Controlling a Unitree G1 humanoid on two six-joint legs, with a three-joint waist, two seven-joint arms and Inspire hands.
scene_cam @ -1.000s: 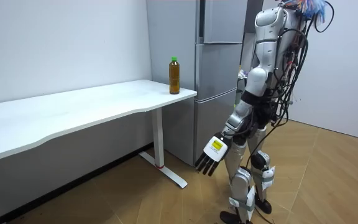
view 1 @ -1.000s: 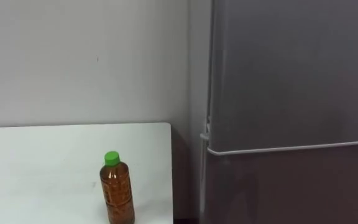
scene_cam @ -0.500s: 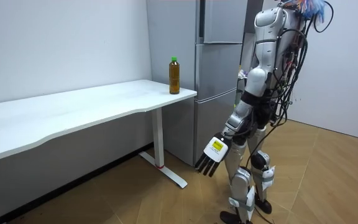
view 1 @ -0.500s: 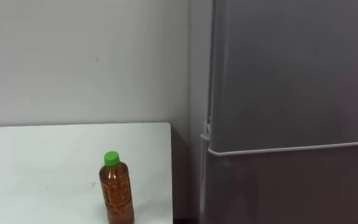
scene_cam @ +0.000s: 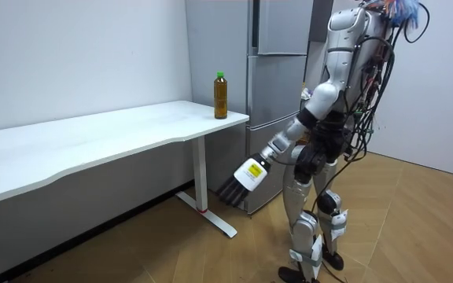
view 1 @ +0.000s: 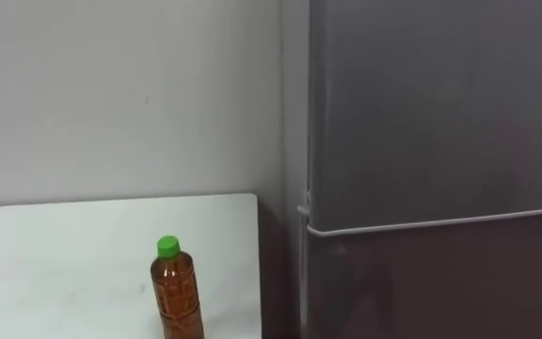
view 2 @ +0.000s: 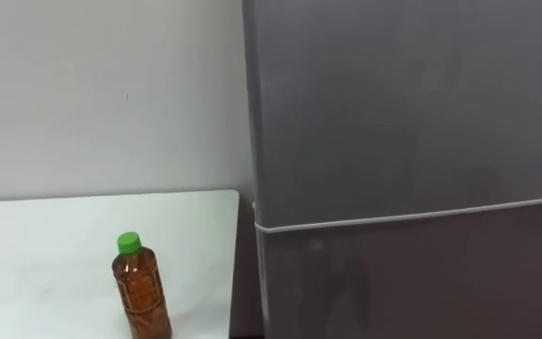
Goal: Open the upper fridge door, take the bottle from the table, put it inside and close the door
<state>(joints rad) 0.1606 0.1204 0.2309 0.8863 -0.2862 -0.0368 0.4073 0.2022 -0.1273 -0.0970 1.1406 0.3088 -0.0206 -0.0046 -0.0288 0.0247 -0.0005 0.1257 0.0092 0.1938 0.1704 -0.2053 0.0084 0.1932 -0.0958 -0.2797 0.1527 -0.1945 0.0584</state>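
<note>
The left hand [scene_cam: 241, 178] has swung forward toward the table [scene_cam: 93, 134], fingers straight and close together, probably starting a reach. The bottle [view 1: 177, 297] stands upright near the table's corner, beside the closed fridge [view 1: 431, 122]

I have the robot standing upright on both legs in the room view, with its torso straight and its back partly towards the camera. Its left arm is raised forward and away from the body, reaching towards the room view's left. The arm slants down from the shoulder with a slight bend at the elbow, and the forearm runs almost in line with the upper arm. The left hand [scene_cam: 241, 179] sits below hip level. Its fingers are straight and close together, pointing down and towards the room view's left, and it holds nothing.
</note>
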